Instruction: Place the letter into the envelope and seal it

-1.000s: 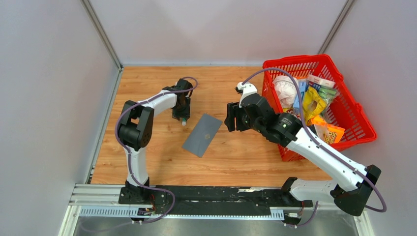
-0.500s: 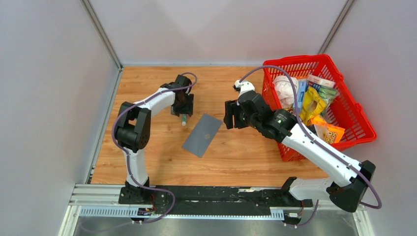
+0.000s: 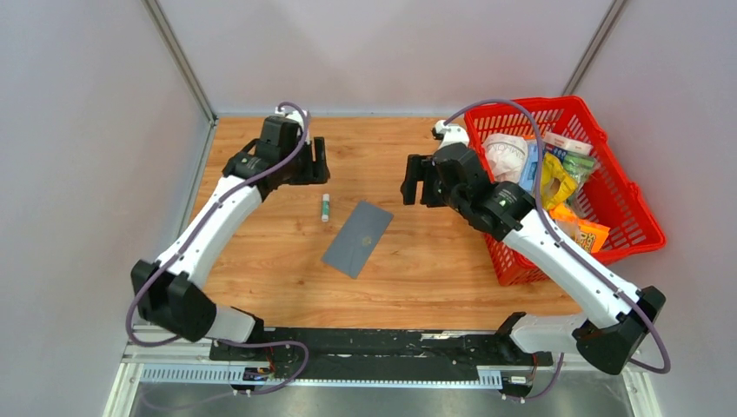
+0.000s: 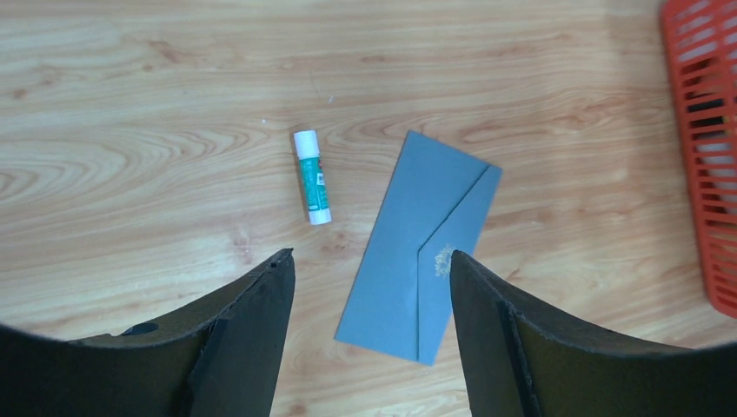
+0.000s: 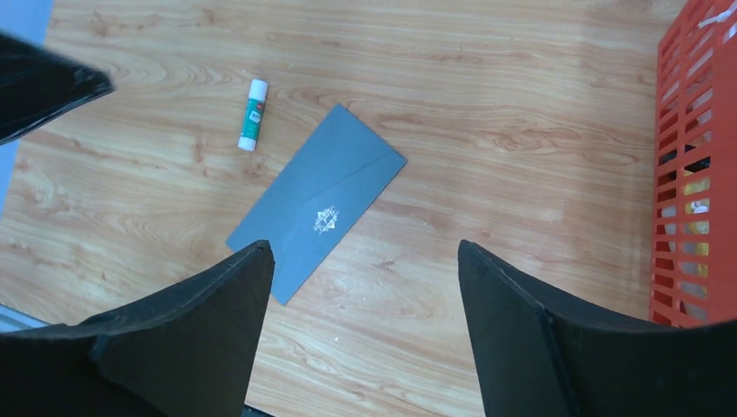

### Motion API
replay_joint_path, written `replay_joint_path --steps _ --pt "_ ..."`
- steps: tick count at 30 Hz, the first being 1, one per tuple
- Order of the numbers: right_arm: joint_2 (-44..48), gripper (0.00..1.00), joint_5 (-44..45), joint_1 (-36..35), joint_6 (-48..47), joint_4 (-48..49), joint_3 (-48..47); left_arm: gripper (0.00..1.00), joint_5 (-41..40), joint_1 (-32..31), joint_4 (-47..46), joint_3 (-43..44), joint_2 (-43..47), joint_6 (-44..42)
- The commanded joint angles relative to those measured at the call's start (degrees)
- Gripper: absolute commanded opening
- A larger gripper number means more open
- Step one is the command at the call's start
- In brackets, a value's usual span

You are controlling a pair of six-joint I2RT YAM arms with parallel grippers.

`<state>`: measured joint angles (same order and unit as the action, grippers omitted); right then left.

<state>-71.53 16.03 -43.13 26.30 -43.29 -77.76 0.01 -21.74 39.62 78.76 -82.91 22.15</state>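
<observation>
The dark grey envelope (image 3: pixel 357 238) lies flat on the wood table with its pointed flap folded shut; it also shows in the left wrist view (image 4: pixel 421 245) and the right wrist view (image 5: pixel 317 201). The pale tan letter is not in view. A small glue stick (image 3: pixel 326 207) lies just left of the envelope, also in the left wrist view (image 4: pixel 312 176) and the right wrist view (image 5: pixel 253 114). My left gripper (image 3: pixel 315 162) is open and empty, raised behind the glue stick. My right gripper (image 3: pixel 415 181) is open and empty, raised to the right of the envelope.
A red plastic basket (image 3: pixel 640 208) full of snack packets stands at the right; its wall shows in the left wrist view (image 4: pixel 706 130) and the right wrist view (image 5: pixel 695 174). Grey walls close in the table at the left and back.
My left gripper has let go of the glue stick, which now lies on the table, and has risen and drawn back to the left. My right gripper moved slightly up and back.
</observation>
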Motion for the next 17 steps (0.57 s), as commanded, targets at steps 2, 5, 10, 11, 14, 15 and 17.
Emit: replay_joint_path --steps 2,5,10,11,14,15,17 --pt "4.11 0.84 1.90 1.21 3.49 8.38 1.37 0.73 -3.43 0.12 3.80 -2.73 8.89 -1.58" --pt "4.12 0.87 2.77 1.21 3.67 10.68 1.82 0.74 -4.31 0.12 3.98 -3.96 11.98 -2.55" --pt "2.54 0.89 4.18 1.56 3.40 11.12 0.59 0.74 -4.23 0.12 3.72 -4.58 14.36 -2.03" --pt "2.27 0.90 4.01 1.56 3.32 11.12 0.50 0.75 -3.36 0.12 3.19 -4.67 14.36 -2.03" --pt "1.22 0.90 3.75 1.91 3.05 11.21 -0.20 0.75 -2.48 0.20 2.66 -4.76 13.92 -1.76" --pt "0.87 0.90 3.57 2.09 2.79 11.12 -0.55 0.75 -2.38 0.12 2.66 -4.67 13.40 -1.59" --pt "0.34 0.91 3.48 2.35 2.35 10.95 -1.43 0.75 -2.91 0.12 2.83 -3.88 12.78 -1.24"
